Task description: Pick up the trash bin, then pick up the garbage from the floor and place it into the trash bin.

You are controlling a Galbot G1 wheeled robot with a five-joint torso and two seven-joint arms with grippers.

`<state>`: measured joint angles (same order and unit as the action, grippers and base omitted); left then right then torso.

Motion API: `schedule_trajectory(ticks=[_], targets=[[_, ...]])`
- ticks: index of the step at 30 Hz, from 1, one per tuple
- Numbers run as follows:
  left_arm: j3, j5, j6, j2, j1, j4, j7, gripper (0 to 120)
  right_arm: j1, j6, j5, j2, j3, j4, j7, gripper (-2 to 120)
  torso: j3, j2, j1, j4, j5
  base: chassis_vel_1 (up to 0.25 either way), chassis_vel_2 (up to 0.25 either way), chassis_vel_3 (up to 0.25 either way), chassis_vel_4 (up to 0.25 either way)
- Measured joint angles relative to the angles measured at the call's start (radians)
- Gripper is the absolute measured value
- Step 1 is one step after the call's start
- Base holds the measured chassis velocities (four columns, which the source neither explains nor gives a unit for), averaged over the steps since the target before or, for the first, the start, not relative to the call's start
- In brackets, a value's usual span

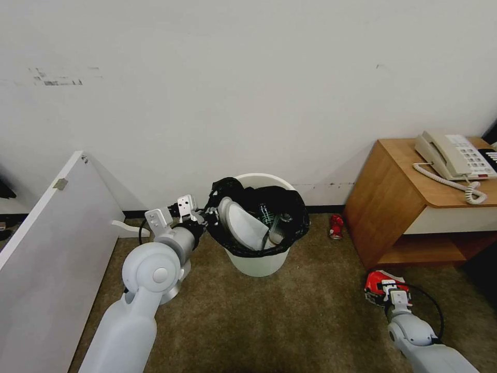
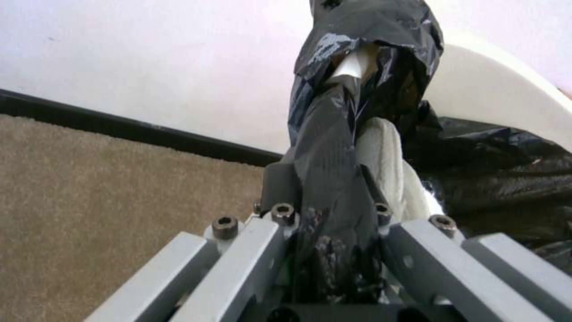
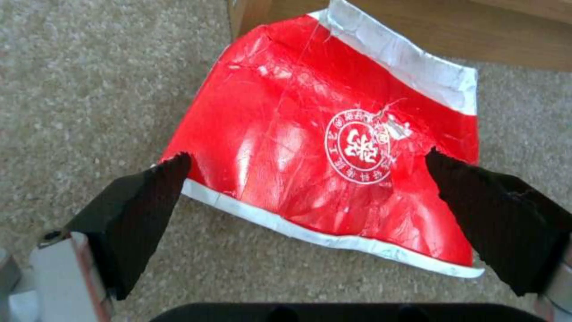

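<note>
Head view: the left hand [image 1: 203, 215] clamps the trash bin's [image 1: 257, 262] bag-lined rim; right of the bin, the right hand [image 3: 307, 179] spreads wide over the red packet [image 3: 310, 152].

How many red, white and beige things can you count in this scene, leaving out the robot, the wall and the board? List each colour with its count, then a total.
Red: 2, the red packet under the right gripper and the red can by the wall.
White: 3, the trash bin and the two slippers inside it.
Beige: 1, the telephone.
Total: 6
</note>
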<state>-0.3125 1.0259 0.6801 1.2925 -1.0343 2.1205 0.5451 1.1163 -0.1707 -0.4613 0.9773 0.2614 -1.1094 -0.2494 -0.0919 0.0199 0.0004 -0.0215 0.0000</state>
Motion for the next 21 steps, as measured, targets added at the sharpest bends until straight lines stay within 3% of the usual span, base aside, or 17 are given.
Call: schedule_trajectory(ticks=[21], targets=[[0.001, -0.002, -0.001, 0.002, 0.004, -0.002, -0.002, 4, 0.008, -0.005, 0.006, 0.002, -0.016, -0.044, 0.001, 100, 0.000, 0.000, 0.000, 0.0001, 0.0000, 0.000, 0.000, 0.000, 0.000]])
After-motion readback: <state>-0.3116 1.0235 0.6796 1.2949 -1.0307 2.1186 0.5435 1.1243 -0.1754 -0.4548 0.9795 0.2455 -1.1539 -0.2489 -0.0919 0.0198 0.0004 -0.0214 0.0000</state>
